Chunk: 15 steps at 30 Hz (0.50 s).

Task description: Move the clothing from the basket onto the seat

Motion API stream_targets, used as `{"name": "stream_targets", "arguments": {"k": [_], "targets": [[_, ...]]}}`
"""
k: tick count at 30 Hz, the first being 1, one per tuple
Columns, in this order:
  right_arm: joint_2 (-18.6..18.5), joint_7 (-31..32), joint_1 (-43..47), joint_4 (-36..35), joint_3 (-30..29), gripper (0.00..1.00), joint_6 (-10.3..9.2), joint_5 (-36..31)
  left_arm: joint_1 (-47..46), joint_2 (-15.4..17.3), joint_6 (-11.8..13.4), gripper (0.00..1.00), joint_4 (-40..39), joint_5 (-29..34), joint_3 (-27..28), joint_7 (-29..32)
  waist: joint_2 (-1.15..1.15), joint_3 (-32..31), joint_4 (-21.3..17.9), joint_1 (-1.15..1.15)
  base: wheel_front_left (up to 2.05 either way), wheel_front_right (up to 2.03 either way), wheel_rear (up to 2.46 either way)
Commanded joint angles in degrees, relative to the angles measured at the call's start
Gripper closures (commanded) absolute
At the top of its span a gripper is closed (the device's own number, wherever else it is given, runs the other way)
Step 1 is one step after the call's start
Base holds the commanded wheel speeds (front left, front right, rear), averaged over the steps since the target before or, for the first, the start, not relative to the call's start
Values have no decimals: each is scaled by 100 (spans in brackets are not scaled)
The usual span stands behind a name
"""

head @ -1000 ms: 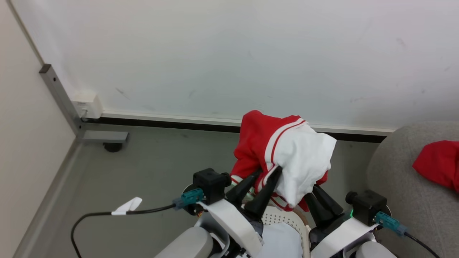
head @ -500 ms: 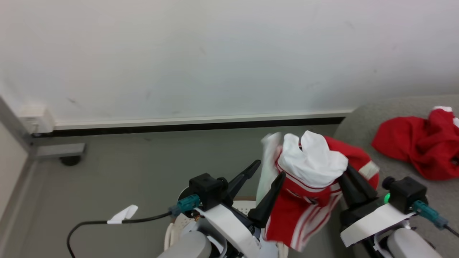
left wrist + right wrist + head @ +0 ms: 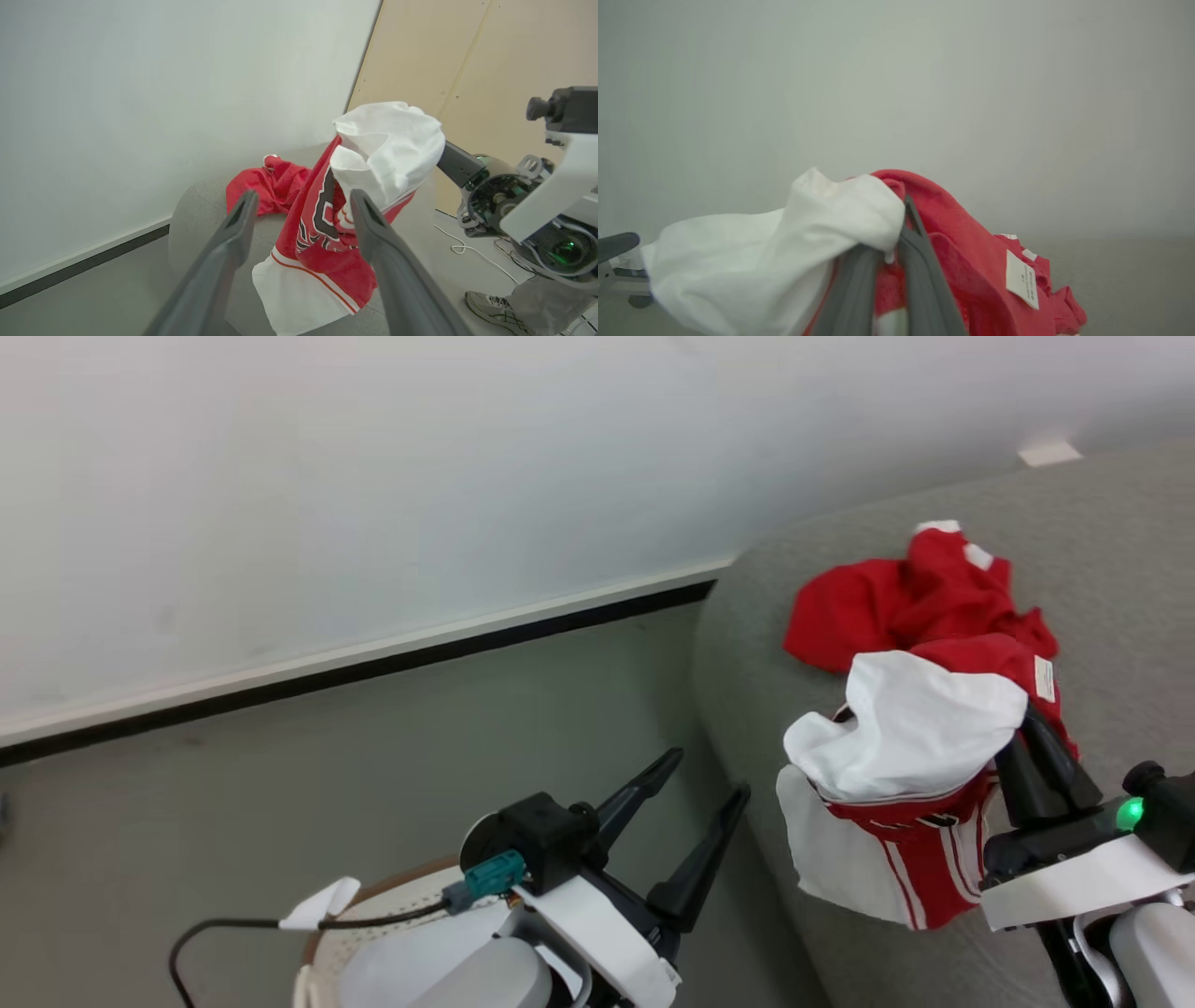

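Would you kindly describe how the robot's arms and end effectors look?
The left end effector and right end effector each have two long, tapered dark fingers on a black block, and white forearm shells. A teal connector joins a black cable with a white tag on the left; a green light glows on the right.

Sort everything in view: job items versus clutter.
Job: red-and-white garment, held in the right gripper; sofa; red garment lying on it; basket; open left gripper.
Lying about: cable with white tag; skirting board; a person's shoe.
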Motion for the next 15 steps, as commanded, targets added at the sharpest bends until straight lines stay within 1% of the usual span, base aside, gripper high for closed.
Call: {"name": "stream_targets", "arguments": {"k": [1,8,12,15], "targets": [[-28,-2,83,-83,-53,100,-13,-33,-27,41,-3,0,-6,76,5,-33,0,113,-415,0,0,0,0],[-32,-2,250,-283,-212,100,-13,-131,-48,41,-25,0,107,287,-35,-71,0,143,-947,0,0,0,0],[-28,-2,281,-335,-191,100,-13,-116,-81,41,0,0,179,404,-61,-74,0,161,-1087,0,0,0,0],[-27,-2,266,-366,-212,100,-13,-104,-103,30,0,0,229,477,-64,-80,0,200,-1111,0,0,0,0]]}}
